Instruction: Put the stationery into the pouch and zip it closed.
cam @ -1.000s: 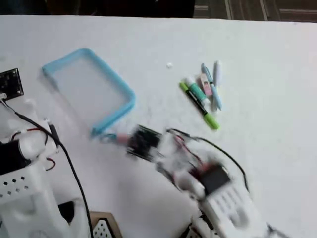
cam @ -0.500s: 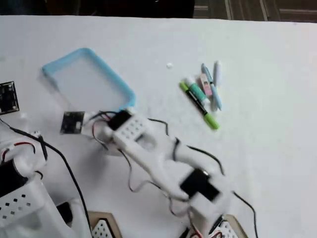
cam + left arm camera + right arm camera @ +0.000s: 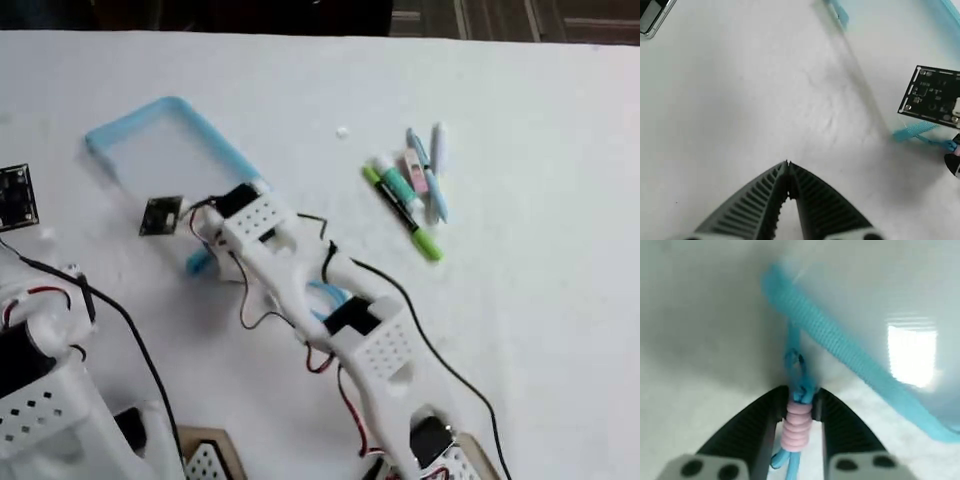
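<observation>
Right hand [image 3: 801, 396], stretched forward, pinches the pink zipper pull [image 3: 797, 425].

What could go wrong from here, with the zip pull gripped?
1. The right tool grips the pink pull, but nothing pins the pouch. The left tool is shut and apart from it, so the pouch may drag instead of unzipping.
2. The pens lie outside the pouch, so zipping it shut now would leave them out.
</observation>
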### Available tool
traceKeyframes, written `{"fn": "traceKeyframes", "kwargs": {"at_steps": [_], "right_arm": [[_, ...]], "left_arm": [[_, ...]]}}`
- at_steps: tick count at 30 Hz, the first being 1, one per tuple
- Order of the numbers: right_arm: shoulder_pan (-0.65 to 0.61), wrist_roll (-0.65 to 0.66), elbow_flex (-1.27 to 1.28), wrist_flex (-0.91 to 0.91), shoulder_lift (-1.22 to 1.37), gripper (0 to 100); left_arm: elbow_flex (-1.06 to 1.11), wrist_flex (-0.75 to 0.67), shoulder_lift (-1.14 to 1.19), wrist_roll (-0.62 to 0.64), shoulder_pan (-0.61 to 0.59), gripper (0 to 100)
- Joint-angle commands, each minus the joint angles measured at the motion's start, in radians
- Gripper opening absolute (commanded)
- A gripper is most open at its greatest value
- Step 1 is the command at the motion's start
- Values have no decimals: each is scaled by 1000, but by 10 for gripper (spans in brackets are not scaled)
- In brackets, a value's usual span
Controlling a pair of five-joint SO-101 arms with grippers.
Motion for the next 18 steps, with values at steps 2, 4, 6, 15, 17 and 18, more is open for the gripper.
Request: {"fn": "traceKeyframes", "kwargs": {"at_steps": [2, 4, 6, 15, 17, 18], "right_arm": [[36, 11, -15, 42, -2, 19], [56, 9, -9, 44, -33, 19], [76, 9, -8, 47, -77, 19], [85, -172, -8, -5, -166, 19], [74, -210, -8, -5, -173, 19], [71, -224, -15, -1, -176, 19]], "left_arm": [[-8, -15, -8, -8, -2, 27], [-2, -20, -8, -5, -1, 27], [20, -31, -5, -5, 2, 28], [399, -333, -16, -5, 102, 316], [440, -413, -16, -6, 143, 303], [443, -437, -16, -2, 163, 298]]}}
